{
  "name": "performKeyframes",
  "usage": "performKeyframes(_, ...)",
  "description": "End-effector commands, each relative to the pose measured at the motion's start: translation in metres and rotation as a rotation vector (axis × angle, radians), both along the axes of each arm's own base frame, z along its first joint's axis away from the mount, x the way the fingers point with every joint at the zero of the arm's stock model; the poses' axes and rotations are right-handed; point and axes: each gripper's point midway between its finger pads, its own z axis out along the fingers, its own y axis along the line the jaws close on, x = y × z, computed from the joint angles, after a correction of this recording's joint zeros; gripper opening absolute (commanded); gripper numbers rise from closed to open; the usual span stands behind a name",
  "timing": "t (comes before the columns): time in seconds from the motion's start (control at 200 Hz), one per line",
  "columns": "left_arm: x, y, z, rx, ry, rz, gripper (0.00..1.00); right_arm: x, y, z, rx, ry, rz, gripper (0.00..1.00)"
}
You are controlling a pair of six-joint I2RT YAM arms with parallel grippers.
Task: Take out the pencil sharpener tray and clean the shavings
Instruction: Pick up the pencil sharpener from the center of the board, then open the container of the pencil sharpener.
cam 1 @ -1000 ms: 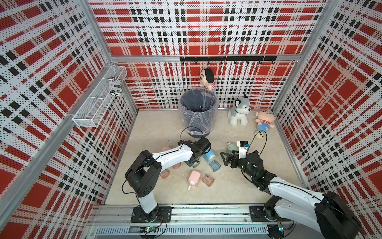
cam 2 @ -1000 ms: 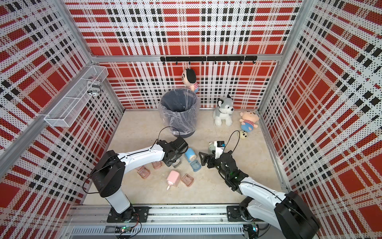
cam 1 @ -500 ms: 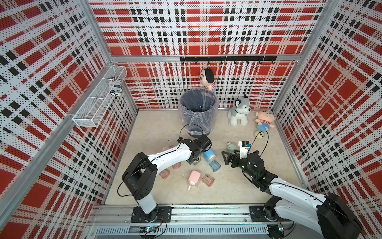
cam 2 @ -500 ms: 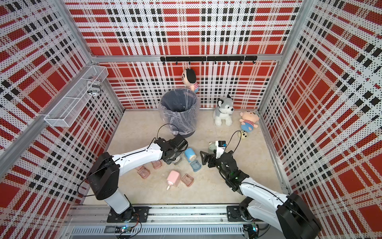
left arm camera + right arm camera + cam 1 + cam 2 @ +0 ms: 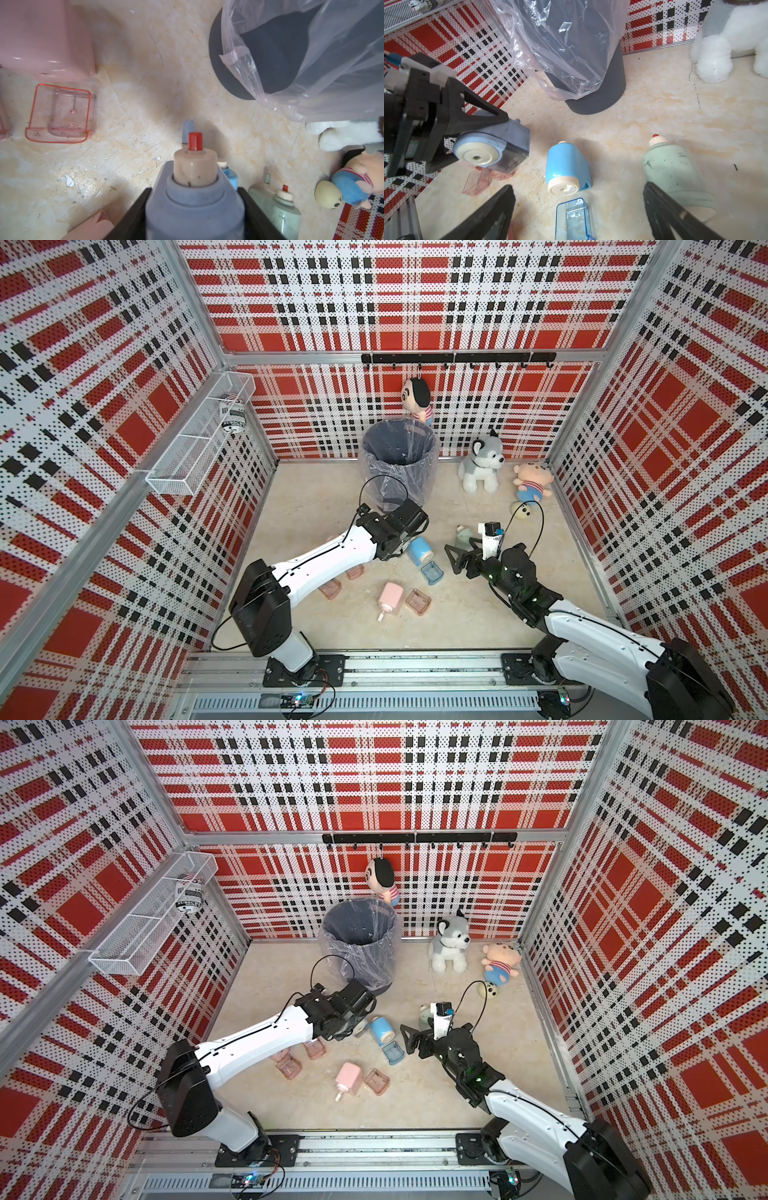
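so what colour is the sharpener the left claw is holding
The sharpener is grey with a cream dial, clearest in the right wrist view.

**Left gripper (image 5: 478, 143) clamped, right gripper (image 5: 454, 561) spread wide**

The left arm (image 5: 328, 560) is stretched forward and inward, low over the floor, and a grey sharpener (image 5: 510, 135) is pinched between its fingers. The right arm (image 5: 582, 626) is extended toward the middle, and its jaws are held fully parted.
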Motion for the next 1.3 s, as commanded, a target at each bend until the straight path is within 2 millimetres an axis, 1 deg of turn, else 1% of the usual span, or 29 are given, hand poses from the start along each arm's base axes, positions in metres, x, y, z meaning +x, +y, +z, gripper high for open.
performKeyframes(0.0, 0.0, 0.013, 0.026, -0.007, -0.059, 0.002, 0.4, -0.007, 0.008, 0.011, -0.018, -0.055, 0.072, 1.0)
performKeyframes(0.105, 0.0, 0.023, 0.033, -0.023, -0.065, -0.001, 0.4, -0.013, 0.015, 0.018, -0.058, -0.109, 0.088, 1.0)
performKeyframes(0.241, 0.005, 0.034, 0.039, -0.054, -0.038, -0.038, 0.39, -0.022, 0.034, 0.025, -0.134, -0.194, 0.095, 1.0)
performKeyframes(0.386, 0.005, 0.052, 0.047, -0.069, -0.009, -0.052, 0.4, -0.031, 0.052, 0.039, -0.125, -0.287, 0.112, 1.0)
performKeyframes(0.456, 0.004, 0.059, 0.049, -0.082, -0.001, -0.05, 0.4, -0.035, 0.062, 0.045, -0.135, -0.323, 0.13, 1.0)
performKeyframes(0.551, 0.002, 0.067, 0.048, -0.119, 0.021, -0.056, 0.4, -0.035, 0.075, 0.049, -0.183, -0.347, 0.119, 1.0)
performKeyframes(0.651, 0.001, 0.072, 0.047, -0.148, 0.042, -0.063, 0.4, -0.036, 0.092, 0.049, -0.234, -0.361, 0.121, 1.0)
performKeyframes(0.837, 0.0, 0.076, 0.051, -0.182, 0.046, -0.064, 0.4, -0.037, 0.125, 0.046, -0.305, -0.38, 0.154, 1.0)
performKeyframes(0.902, 0.0, 0.076, 0.053, -0.192, 0.044, -0.065, 0.4, -0.035, 0.134, 0.045, -0.32, -0.378, 0.151, 1.0)
performKeyframes(1.007, 0.0, 0.08, 0.055, -0.205, 0.037, -0.051, 0.4, -0.028, 0.145, 0.039, -0.369, -0.36, 0.135, 1.0)
performKeyframes(1.127, 0.0, 0.087, 0.057, -0.22, 0.033, -0.025, 0.41, -0.025, 0.149, 0.036, -0.402, -0.368, 0.113, 1.0)
performKeyframes(1.293, 0.001, 0.09, 0.058, -0.246, 0.029, -0.014, 0.42, -0.037, 0.166, 0.036, -0.397, -0.422, 0.227, 1.0)
